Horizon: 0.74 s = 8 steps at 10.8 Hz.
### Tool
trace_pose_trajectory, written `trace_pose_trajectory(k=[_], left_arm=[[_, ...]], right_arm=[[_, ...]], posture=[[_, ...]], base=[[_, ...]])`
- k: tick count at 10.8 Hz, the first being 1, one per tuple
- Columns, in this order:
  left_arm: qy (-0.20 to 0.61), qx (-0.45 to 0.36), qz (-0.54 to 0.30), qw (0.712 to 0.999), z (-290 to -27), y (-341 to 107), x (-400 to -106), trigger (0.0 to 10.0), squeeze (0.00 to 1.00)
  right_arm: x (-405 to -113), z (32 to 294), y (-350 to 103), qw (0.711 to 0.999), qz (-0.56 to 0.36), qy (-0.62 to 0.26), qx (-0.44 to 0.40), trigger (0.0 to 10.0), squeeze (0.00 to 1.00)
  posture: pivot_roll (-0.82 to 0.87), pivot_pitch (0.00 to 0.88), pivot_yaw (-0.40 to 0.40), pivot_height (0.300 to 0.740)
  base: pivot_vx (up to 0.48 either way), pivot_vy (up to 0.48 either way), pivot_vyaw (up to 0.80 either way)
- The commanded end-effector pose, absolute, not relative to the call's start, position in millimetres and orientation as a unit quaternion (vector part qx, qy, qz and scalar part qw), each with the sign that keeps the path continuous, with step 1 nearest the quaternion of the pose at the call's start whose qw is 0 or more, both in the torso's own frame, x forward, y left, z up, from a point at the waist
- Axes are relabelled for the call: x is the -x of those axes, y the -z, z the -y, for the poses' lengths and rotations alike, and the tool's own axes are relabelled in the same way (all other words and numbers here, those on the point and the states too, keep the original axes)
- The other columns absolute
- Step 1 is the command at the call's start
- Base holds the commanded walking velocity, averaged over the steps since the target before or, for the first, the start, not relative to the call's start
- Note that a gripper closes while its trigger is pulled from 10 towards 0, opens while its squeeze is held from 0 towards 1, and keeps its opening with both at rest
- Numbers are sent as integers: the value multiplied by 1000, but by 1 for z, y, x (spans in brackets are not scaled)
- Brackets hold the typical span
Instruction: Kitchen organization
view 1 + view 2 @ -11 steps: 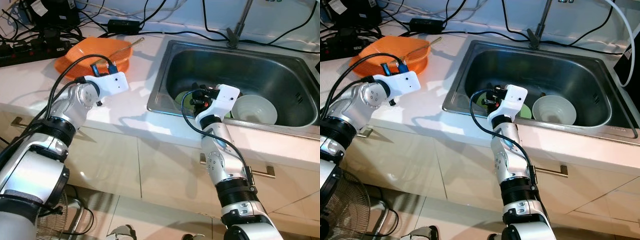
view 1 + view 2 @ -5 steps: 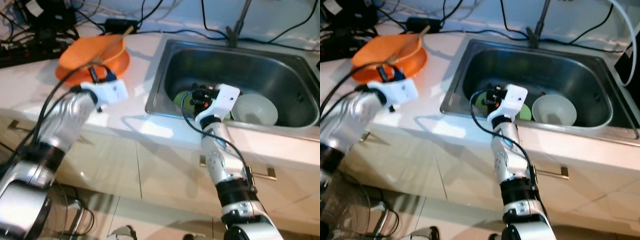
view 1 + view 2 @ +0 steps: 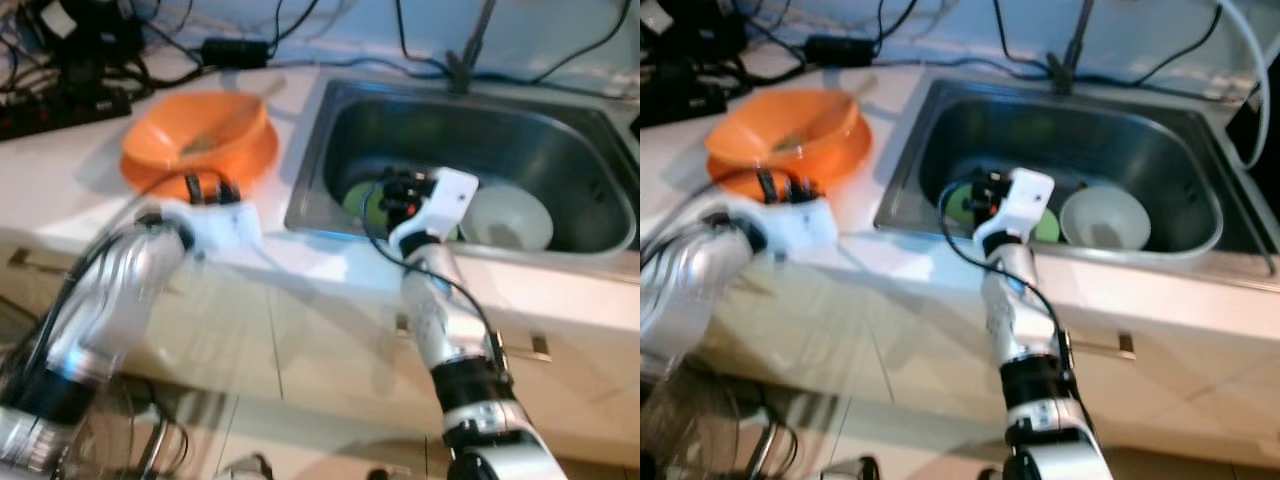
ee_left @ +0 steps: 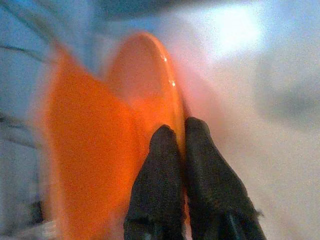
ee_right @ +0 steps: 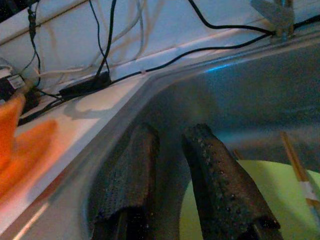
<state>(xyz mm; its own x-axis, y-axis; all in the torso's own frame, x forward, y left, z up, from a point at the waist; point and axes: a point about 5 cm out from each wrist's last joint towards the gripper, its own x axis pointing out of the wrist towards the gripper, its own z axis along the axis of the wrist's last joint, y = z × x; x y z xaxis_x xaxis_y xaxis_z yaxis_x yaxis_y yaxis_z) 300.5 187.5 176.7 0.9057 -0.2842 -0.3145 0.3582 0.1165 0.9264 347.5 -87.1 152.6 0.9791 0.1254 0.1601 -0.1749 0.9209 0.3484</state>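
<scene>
Worktop (image 3: pixel 70 190) w/ sink (image 3: pixel 560 130); left jaws pinching orange plate (image 4: pixel 150 85), right jaws nearly together.

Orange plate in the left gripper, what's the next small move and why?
Probably lift it a little and carry it toward the sink. The left gripper is pinched on the orange plate rim on the counter, and the sink already holds a green plate and a white bowl.
</scene>
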Motion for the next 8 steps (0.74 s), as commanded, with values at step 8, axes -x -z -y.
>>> trace_pose_trajectory(k=[8], left_arm=[[245, -623, -138, 730, -206, -156, -268, 10000, 0]], right_arm=[[-351, 84, -158, 976, 71, -86, -186, 10000, 0]], posture=[[125, 104, -43, 740]], base=[[0, 0, 0]])
